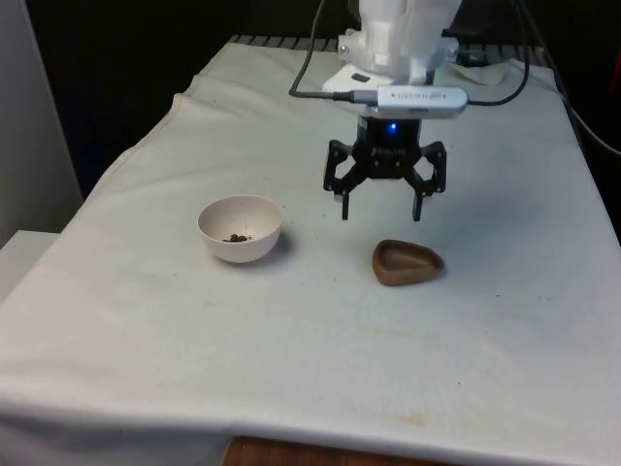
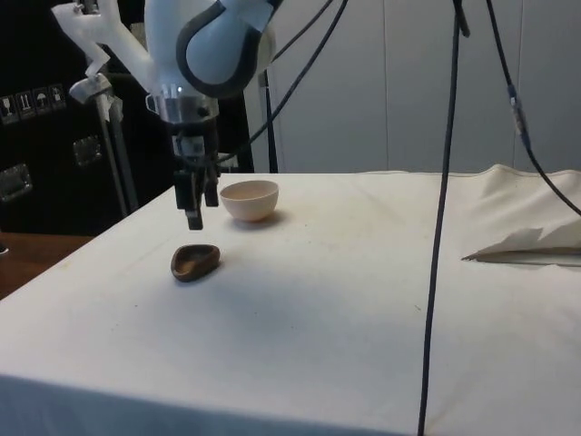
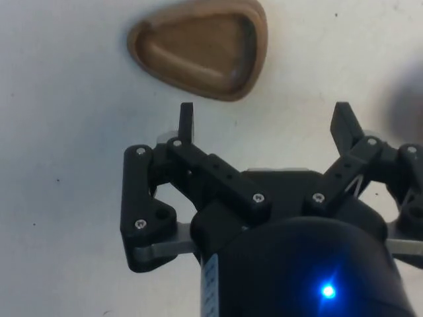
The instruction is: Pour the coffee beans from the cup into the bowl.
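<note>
The gripper hangs above the white cloth with its two fingers spread wide and nothing between them — released, pointing straight down. In the wrist view the fingertips stand well apart over bare cloth.

Just beyond the fingertips in that view lies a shallow brown wooden dish, rounded-triangular, its hollow looking bare. In the front view the same dish sits on the cloth below the gripper and slightly toward the front view's right, not touched by it; from the side the dish lies nearer the camera than the gripper, which is clearly raised off the table.

A white bowl stands upright toward the front view's left, apart from the dish. At its bottom lies a small cluster of dark bits — probably coffee beans, though they are too small to be sure. In the side view the bowl sits beyond the gripper.

No readable writing or brand shows on either vessel.
</note>
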You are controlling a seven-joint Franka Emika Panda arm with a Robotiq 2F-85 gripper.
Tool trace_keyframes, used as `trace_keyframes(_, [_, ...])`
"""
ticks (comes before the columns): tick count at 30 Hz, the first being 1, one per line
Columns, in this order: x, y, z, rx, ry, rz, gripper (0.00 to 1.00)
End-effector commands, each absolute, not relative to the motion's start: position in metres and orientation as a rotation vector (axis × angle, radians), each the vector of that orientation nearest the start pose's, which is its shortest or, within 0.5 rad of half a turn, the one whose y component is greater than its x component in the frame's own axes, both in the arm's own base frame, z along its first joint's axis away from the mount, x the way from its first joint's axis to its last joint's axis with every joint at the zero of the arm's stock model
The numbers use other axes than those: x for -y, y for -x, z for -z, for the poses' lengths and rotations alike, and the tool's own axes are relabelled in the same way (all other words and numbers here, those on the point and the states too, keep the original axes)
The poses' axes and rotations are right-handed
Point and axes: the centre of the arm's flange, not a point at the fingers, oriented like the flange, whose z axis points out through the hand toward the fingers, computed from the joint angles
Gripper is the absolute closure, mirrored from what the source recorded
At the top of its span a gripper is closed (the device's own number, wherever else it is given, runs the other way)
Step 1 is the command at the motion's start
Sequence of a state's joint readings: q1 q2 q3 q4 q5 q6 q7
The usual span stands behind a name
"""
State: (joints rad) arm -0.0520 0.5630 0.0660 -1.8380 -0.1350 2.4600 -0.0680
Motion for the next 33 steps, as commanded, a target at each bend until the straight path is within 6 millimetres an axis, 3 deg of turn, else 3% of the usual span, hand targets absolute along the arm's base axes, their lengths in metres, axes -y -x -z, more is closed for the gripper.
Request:
trace_keyframes(1, [-0.006,-0.648,-0.234,0.278,3.172,0.105,0.0])
trace_keyframes(33, [0.009,-0.588,-0.304,0.255,3.191,0.133,0.0])
